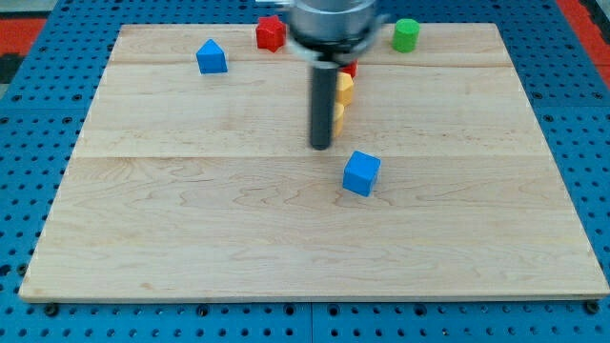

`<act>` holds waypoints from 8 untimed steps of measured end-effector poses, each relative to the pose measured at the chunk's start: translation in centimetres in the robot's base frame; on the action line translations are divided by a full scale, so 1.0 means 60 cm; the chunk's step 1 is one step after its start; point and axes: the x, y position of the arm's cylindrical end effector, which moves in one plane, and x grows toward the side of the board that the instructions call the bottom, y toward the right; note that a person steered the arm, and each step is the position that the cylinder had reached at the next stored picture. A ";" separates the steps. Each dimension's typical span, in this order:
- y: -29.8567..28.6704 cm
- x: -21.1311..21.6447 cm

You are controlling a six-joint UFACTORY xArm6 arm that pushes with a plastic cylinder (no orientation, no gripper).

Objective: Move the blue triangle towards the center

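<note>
A blue triangle-topped block [212, 57] sits near the view's top left on the wooden board [191, 238]. My tip [321, 147] is moving fast at or just over the board near the middle, far to the right of and below that block, not touching it. A blue cube [361, 173] lies just right of and below my tip, a small gap apart.
A red block [271, 33] sits at the top edge. A green cylinder-like block [406, 35] is at the top right. A yellow block [341, 100] and a small red block [350, 69] are partly hidden behind the rod. Blue pegboard [29, 105] surrounds the board.
</note>
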 end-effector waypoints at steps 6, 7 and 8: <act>-0.179 -0.320; -0.115 -0.166; -0.085 -0.027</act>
